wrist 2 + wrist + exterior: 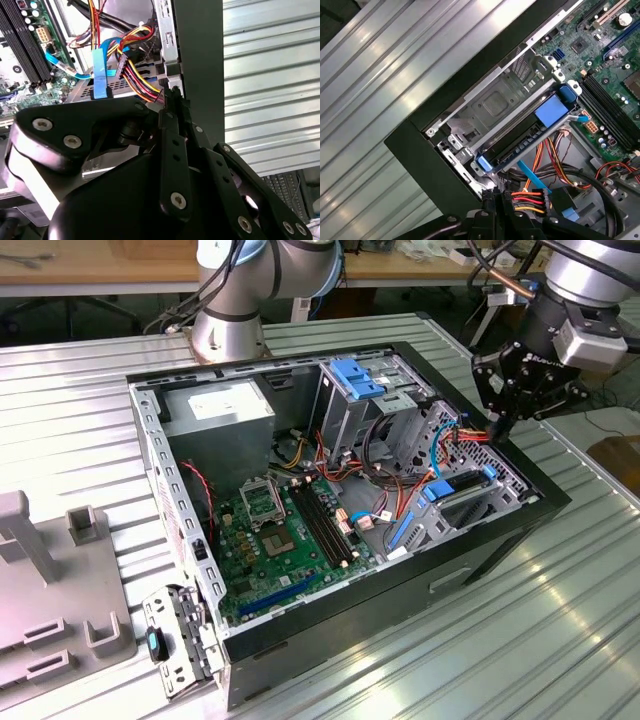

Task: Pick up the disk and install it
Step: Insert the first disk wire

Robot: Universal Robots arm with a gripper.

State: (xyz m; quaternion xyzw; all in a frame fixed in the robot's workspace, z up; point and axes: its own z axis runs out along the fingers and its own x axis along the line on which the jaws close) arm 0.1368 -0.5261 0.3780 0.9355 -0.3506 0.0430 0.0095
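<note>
The end effector (497,428) hangs over the far corner of the open computer case (400,602), at the exterior view's right, with its black fingers (169,145) drawn together and no gap showing at the tips. In both wrist views those tips sit right against the black connector (527,201) at the end of a red, yellow and orange wire bundle (142,82); I cannot tell whether they actually pinch it. The disk (512,145) is not in the grip. It stands on edge in the bay at that same corner, dark side up, with its blue carrier rail (553,110) showing at both ends and a grey metal plate (492,105) just beside it toward the case wall. The case lies on its side on the ribbed metal bench (560,640), motherboard (280,530) exposed.
</note>
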